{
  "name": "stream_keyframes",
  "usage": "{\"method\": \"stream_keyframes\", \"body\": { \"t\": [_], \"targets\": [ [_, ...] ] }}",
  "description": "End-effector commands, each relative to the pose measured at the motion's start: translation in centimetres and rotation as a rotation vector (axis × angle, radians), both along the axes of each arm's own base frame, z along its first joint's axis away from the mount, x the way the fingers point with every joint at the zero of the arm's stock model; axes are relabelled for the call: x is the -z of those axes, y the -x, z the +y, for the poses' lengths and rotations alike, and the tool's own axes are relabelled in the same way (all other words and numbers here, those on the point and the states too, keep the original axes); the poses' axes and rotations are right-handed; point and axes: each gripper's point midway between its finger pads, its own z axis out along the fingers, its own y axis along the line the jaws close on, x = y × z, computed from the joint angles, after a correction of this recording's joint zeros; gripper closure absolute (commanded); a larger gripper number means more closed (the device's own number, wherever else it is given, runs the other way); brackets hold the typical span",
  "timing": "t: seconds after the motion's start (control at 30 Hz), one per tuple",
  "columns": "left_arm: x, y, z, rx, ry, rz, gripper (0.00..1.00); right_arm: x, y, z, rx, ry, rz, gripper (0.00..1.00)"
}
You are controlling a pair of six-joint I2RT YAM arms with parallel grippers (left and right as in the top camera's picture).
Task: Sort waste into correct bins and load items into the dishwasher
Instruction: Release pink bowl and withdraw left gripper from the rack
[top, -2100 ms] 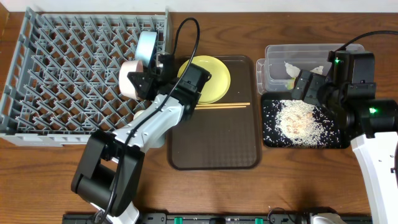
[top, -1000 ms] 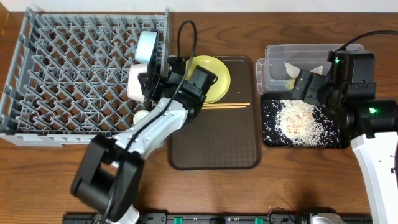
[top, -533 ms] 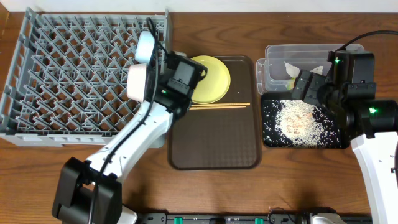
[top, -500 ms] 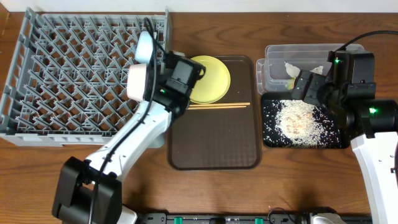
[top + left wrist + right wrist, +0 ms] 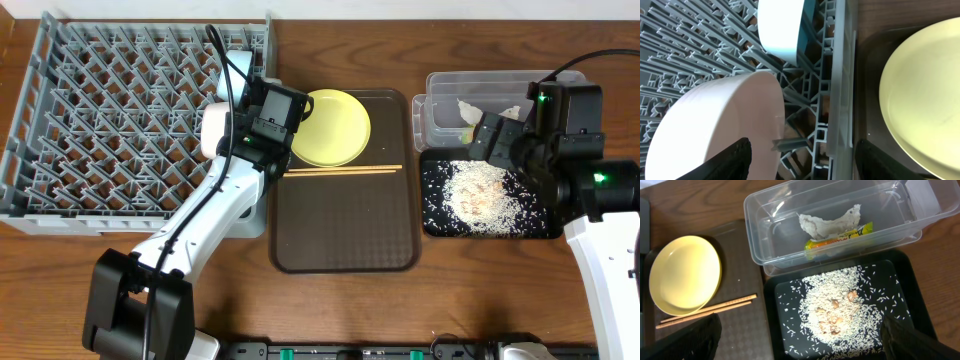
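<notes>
One view, the right wrist, shows the whole wrapper (image 5: 840,241) touching the tissue (image 5: 829,222).

L arm (image 5: 205,210) stretched fwd, L gripper (image 5: 804,152) pointing down, jaws apart. R arm (image 5: 598,225) upright, R gripper (image 5: 800,337) jaws spread wide

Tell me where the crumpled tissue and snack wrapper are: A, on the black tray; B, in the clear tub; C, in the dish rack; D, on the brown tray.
B: the right wrist view shows the tissue and the wrapper lying inside the clear tub, beside the black tray of rice.
</notes>
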Motion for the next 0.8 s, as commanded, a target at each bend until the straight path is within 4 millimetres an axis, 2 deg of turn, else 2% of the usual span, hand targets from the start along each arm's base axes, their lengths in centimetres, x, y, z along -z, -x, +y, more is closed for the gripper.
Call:
{"method": "stream_keyframes", "body": {
  "t": [0.0, 0.1, 0.2, 0.33, 0.43, 0.57, 0.77],
  "targets": [
    [-1.1, -0.2, -0.5, 0.0, 0.013, -0.027, 0.32, -0.1, -0.1, -0.5, 0.024, 0.002, -0.002, 0.01],
    [-2.7, 0.1, -1.5, 0.026, 0.031, -0.065, 0.33, -0.1, -0.1, -0.5, 0.024, 0.002, -0.002, 0.01],
    [-5.1, 0.1, -1.9, 0.036, 0.064, -0.136, 0.33, -0.1, -0.1, -0.5, 0.024, 0.002, -0.002, 0.01],
    [-7.4, -0.4, -1.6, 0.023, 0.099, -0.218, 0.33, -0.1, -0.1, -0.5, 0.024, 0.002, -0.002, 0.01],
    [-8.1, -1.5, -1.0, 0.018, 0.097, -0.262, 0.33, -0.1, -0.1, -0.5, 0.024, 0.002, -0.002, 0.01],
    [-7.7, -3.1, 0.2, 0.021, 0.055, -0.271, 0.33, -0.1, -0.1, -0.5, 0.024, 0.002, -0.002, 0.01],
    [-4.6, -4.0, 0.7, 0.068, -0.038, -0.181, 0.33, -0.1, -0.1, -0.5, 0.024, 0.002, -0.002, 0.01]
  ]
}}
